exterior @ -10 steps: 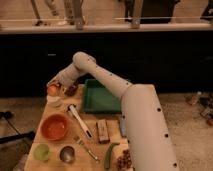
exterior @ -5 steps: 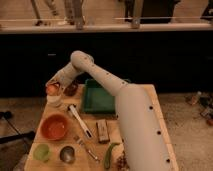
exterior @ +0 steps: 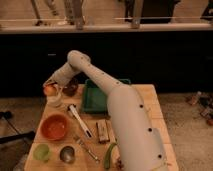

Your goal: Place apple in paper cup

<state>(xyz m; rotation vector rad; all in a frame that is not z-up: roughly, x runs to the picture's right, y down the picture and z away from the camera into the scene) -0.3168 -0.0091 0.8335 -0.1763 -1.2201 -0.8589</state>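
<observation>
The apple, red-orange with a yellowish patch, sits at the tip of my gripper at the table's far left corner. The gripper is closed on it and holds it right at the mouth of the white paper cup, which stands upright directly beneath. The apple's lower part meets the cup's rim; I cannot tell whether it rests on it. My arm reaches in from the lower right across the table.
A dark bowl stands just right of the cup. A green tray lies mid-table. An orange bowl, a light-green cup, a metal cup and a white-handled utensil lie nearer on the wooden table.
The apple and gripper have moved slightly to the left. The arm has shifted a little in view; the other objects have not moved.
</observation>
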